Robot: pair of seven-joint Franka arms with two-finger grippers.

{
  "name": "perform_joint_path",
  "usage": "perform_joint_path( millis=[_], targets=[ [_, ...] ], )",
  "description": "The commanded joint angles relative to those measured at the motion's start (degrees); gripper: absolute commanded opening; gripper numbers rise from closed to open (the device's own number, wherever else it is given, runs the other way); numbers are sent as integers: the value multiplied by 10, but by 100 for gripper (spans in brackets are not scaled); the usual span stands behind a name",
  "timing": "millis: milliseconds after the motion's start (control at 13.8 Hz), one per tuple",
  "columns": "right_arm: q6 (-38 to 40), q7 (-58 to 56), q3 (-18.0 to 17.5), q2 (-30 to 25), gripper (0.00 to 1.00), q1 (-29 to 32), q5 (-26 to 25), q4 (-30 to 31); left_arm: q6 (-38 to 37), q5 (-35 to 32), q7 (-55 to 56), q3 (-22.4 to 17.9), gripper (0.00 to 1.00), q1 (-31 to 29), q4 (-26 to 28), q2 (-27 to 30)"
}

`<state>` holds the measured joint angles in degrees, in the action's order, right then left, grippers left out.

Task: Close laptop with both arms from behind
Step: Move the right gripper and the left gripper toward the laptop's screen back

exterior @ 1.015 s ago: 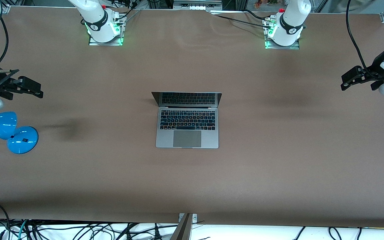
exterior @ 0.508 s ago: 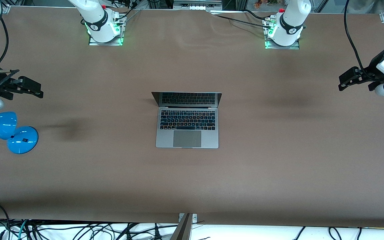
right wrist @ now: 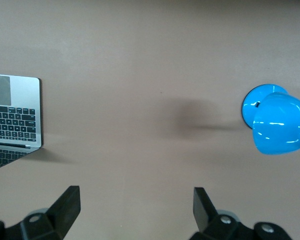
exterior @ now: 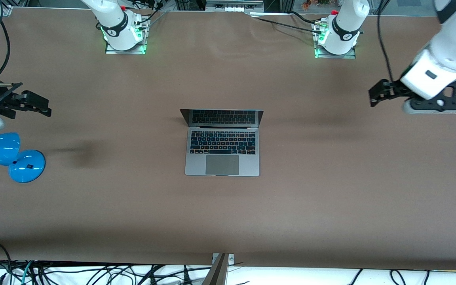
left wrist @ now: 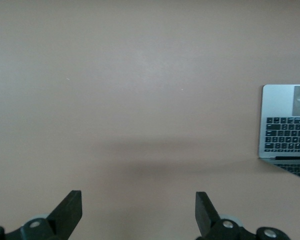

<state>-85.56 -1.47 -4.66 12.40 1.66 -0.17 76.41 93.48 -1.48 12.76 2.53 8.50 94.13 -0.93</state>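
Since the earlier frames the left gripper (exterior: 375, 97), fingers spread and empty, has swung in toward the laptop (exterior: 222, 147), which sits open mid-table and untouched, while the right gripper (exterior: 42, 107), likewise spread, waits well apart near the lamp (exterior: 8, 155); closing has not begun.

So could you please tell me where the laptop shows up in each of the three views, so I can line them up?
Front view: the laptop sits open mid-table, between the two arms' ends.
Left wrist view: the laptop is cut off at the picture's edge, ahead of the open left pincer.
Right wrist view: the laptop is cut off at the edge, apart from the blue lamp.
Shared landmark: its grey trackpad.
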Motion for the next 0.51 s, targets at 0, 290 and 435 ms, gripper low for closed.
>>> perform_joint_path(
  millis=[0, 290, 435],
  targets=[
    [5, -1, -2, -9, 100, -26, 21, 8, -1, 7, 66, 40, 100, 3, -13, -5],
    [5, 99, -2, 0, 100, -91, 21, 9, -1, 8, 147, 104, 100, 3, -14, -5],
    [4, 159, -2, 9, 100, -129, 22, 9, -1, 26, 158, 118, 100, 3, -14, -6]
  ],
)
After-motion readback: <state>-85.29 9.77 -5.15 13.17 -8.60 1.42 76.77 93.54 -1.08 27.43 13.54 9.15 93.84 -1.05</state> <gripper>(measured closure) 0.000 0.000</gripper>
